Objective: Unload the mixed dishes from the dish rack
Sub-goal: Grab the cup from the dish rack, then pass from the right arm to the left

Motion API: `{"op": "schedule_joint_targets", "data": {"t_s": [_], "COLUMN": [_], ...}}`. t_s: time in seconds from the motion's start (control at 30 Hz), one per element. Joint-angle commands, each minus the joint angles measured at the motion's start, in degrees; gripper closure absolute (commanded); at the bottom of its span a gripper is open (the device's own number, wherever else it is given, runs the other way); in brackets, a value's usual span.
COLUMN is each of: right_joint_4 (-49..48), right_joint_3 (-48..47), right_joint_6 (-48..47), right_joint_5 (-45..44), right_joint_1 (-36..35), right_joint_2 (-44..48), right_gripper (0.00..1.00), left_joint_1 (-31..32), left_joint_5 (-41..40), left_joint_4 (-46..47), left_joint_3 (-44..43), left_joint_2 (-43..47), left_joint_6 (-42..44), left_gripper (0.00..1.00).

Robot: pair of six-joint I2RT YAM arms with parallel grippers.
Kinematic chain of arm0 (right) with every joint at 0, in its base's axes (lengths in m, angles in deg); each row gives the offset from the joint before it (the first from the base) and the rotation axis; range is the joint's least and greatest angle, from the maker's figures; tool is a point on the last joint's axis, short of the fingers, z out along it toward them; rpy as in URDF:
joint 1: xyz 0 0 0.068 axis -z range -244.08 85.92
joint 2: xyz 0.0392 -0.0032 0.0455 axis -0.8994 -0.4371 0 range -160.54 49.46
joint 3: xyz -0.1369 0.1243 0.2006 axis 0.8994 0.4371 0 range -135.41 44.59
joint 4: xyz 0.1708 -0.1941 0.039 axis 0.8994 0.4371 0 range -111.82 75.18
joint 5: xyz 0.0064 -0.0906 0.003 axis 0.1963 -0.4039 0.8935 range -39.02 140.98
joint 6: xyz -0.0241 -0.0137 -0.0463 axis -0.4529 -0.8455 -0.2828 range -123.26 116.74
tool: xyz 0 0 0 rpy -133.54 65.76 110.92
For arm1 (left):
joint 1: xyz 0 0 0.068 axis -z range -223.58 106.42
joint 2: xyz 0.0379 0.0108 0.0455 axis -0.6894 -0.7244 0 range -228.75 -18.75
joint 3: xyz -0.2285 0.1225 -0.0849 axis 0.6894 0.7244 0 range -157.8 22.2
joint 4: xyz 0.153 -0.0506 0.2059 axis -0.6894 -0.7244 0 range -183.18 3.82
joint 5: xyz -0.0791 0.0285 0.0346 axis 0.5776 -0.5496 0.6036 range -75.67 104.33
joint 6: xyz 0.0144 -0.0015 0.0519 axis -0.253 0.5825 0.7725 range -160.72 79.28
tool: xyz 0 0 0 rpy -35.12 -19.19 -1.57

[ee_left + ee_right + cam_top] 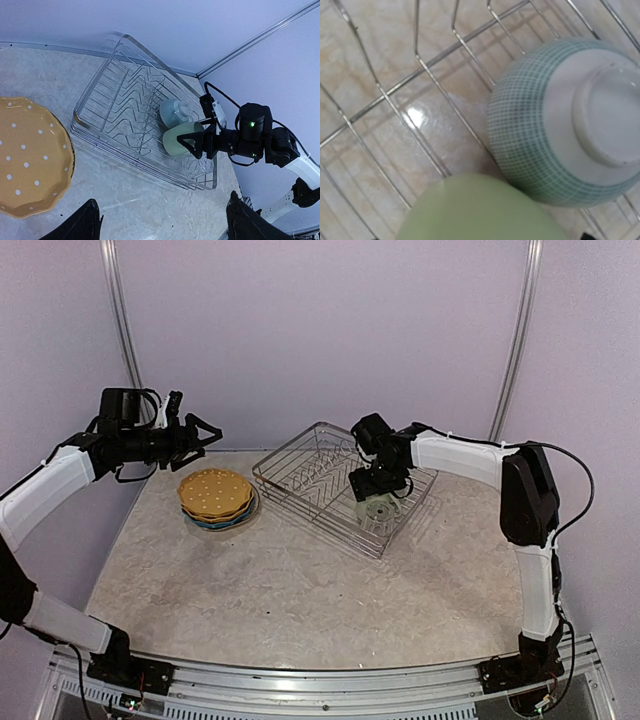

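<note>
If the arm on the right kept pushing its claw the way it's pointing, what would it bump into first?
Most likely the pale green mug: the right gripper points down into the dish rack right at it, with the upturned bowl just beside. Whether gripper and mug touch is unclear.

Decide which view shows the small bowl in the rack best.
Right wrist view: the upturned bowl looms large, its checked pattern and foot ring clear. Left wrist view shows it small, beside the green mug. Top view: I cannot make it out.

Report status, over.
Left fingers open, near plate stack. Right fingers at pale green mug, grip unconfirmed. Upturned bowl close beside mug.
</note>
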Motion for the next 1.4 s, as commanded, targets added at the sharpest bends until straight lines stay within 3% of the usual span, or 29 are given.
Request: {"op": "schedule_joint_targets", "data": {"t_s": [0.0,0.2,0.43,0.63,1.03,1.37], "right_joint_4": [-1.3,-5.6,-19.2,-38.6,-67.6,-79.2], "right_joint_3": [-3.6,-2.0,9.3,23.9,38.9,39.1], "right_joint_6": [-1.0,-1.0,1.2,8.8,26.2,32.7], "right_joint_5": [-0.2,0.6,1.3,14.7,32.3,38.9], "right_joint_1": [-0.1,-0.3,0.3,4.0,9.3,9.2], "right_joint_2": [4.0,7.9,15.8,21.7,24.9,23.8], "right_gripper": [0.53,0.65,0.82,1.0,1.0,1.0], "left_joint_1": [0.3,0.4,0.5,0.6,0.6,0.8], "left_joint_5": [0.7,1.0,1.2,1.4,2.7,9.5], "left_joint_4": [-0.3,-0.3,-0.4,-0.5,-0.4,1.2], "left_joint_3": [-1.1,-1.2,-1.3,-1.4,-1.6,-2.3], "left_joint_2": [-0.5,-0.8,-0.6,-0.5,-0.6,-2.6], "left_joint_6": [-0.1,-0.2,-0.4,-0.4,-0.8,-1.9], "left_gripper": [0.18,0.18,0.18,0.18,0.18,0.2]}}
